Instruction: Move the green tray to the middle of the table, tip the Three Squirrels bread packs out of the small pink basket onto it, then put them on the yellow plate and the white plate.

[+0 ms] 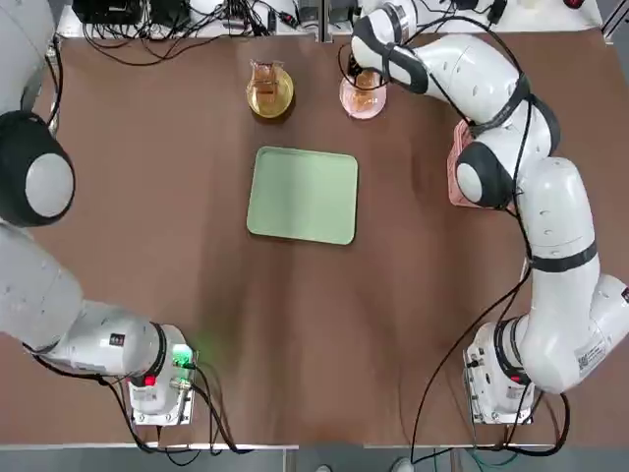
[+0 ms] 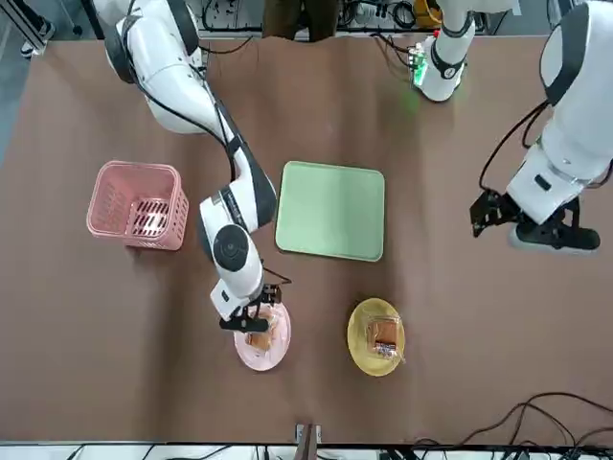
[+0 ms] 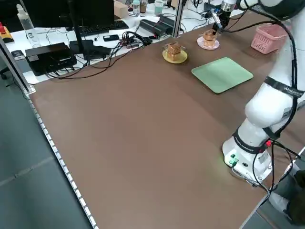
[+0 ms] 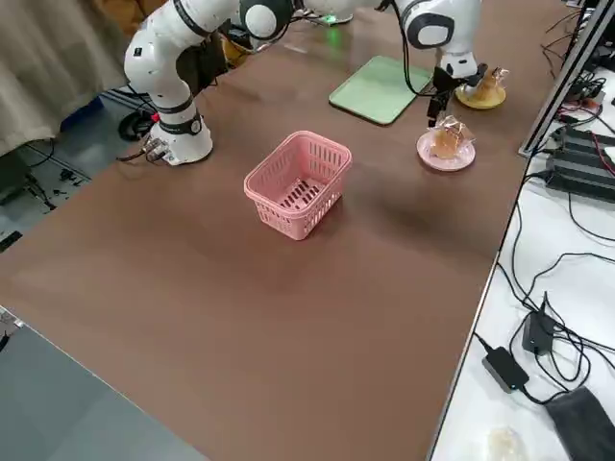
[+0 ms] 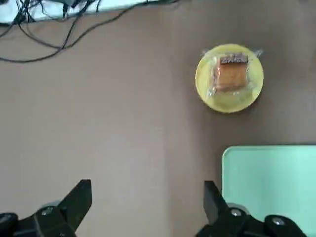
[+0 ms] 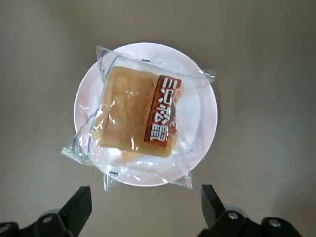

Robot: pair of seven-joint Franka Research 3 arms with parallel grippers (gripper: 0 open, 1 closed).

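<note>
The green tray (image 1: 303, 195) lies empty at mid-table. Beyond it, at the far edge, the yellow plate (image 1: 269, 93) holds stacked Three Squirrels bread packs (image 5: 230, 74). Beside it, the white plate (image 6: 207, 113) carries more bread packs (image 6: 138, 116), the top one lying flat. My right gripper (image 6: 145, 202) hovers just above that white plate (image 2: 261, 343), open, with nothing between its fingers. The small pink basket (image 2: 137, 204) stands upright and empty on my right side. My left gripper (image 5: 148, 197) is open and held high over my left side of the table.
Cables and power bricks (image 4: 538, 331) lie on a white bench past the table's far edge. A metal post (image 1: 321, 20) rises at the far edge between the two plates. Bare brown tabletop (image 1: 324, 334) stretches from the tray to the arm bases.
</note>
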